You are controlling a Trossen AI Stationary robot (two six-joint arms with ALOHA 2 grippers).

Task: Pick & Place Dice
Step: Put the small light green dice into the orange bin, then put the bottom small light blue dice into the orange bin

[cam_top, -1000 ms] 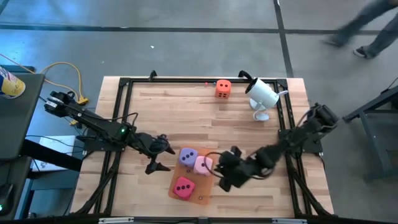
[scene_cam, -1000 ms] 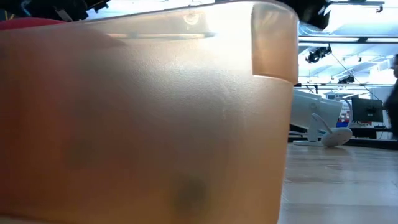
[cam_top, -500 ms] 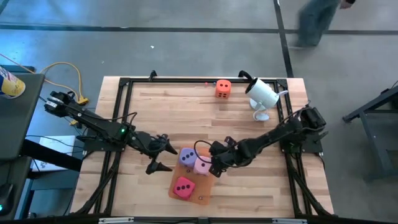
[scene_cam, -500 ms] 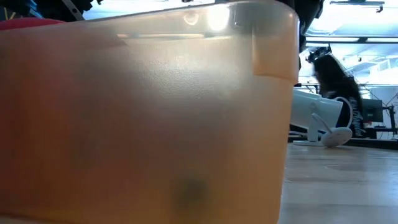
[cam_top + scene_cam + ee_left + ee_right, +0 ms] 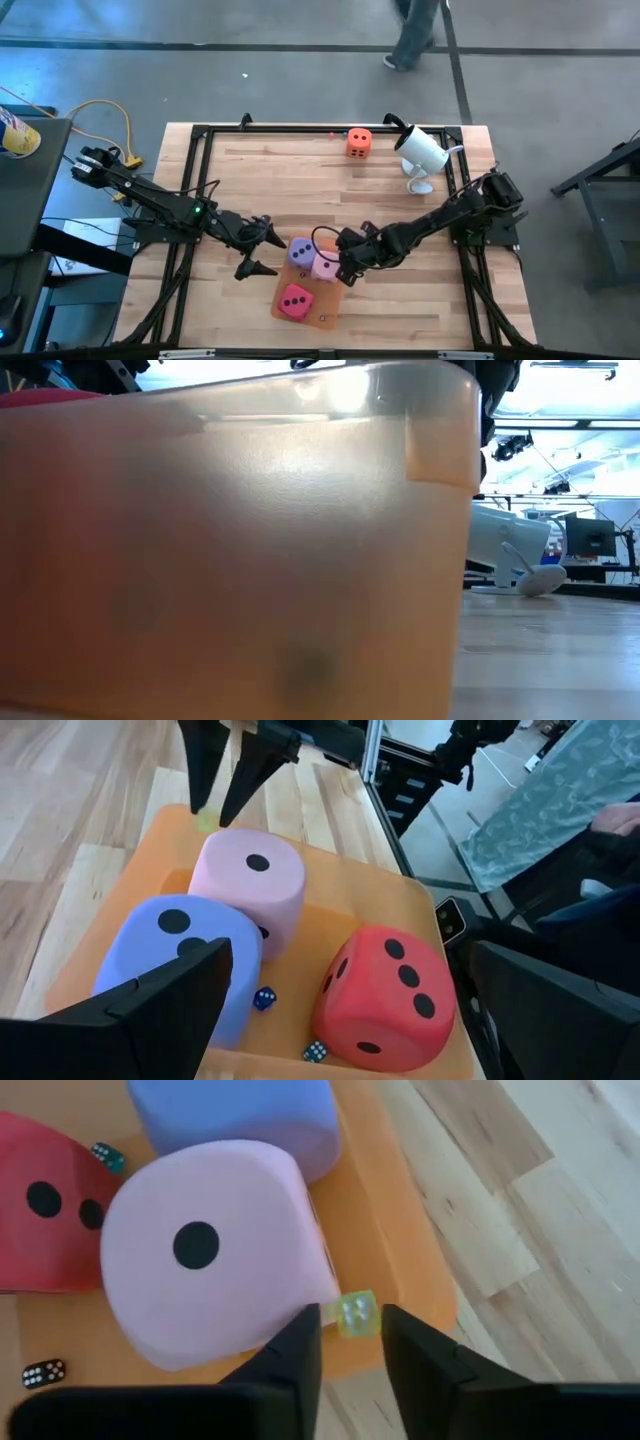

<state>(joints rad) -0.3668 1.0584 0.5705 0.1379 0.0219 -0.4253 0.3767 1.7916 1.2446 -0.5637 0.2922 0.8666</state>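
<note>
An orange translucent tray (image 5: 322, 318) near the table's front holds the purple die (image 5: 302, 250), the pink die (image 5: 325, 265) and the red die (image 5: 295, 300), all resting on its floor. The orange die (image 5: 359, 142) sits alone on the wood at the far edge. My right gripper (image 5: 350, 1342) points steeply down at the tray's right rim beside the pink die, fingers a little apart, with a tiny yellow-green die (image 5: 356, 1313) between their tips. My left gripper (image 5: 265, 250) waits wide open just left of the tray. My right gripper has its two fingertips (image 5: 303, 1336) on either side of the tiny yellow-green die, coming from above and slanting in from the table's right. The die sits on the tray's rim (image 5: 400, 1295) next to the pink die. Whether a finger touches it, I cannot tell.
A white camera (image 5: 420, 152) on a stand sits at the far right. Several tiny dice lie in the tray, among them a blue one (image 5: 262, 999) and a black one (image 5: 42, 1373). The tray's wall (image 5: 230, 560) fills most of the low view. A person walks past beyond the far edge.
My right gripper has gone from the tray's right side toward the table's left and a little farther in, sinking until it stands against the pink die, then has kept still. The large dice have not moved. The person behind the table has walked toward the left.
</note>
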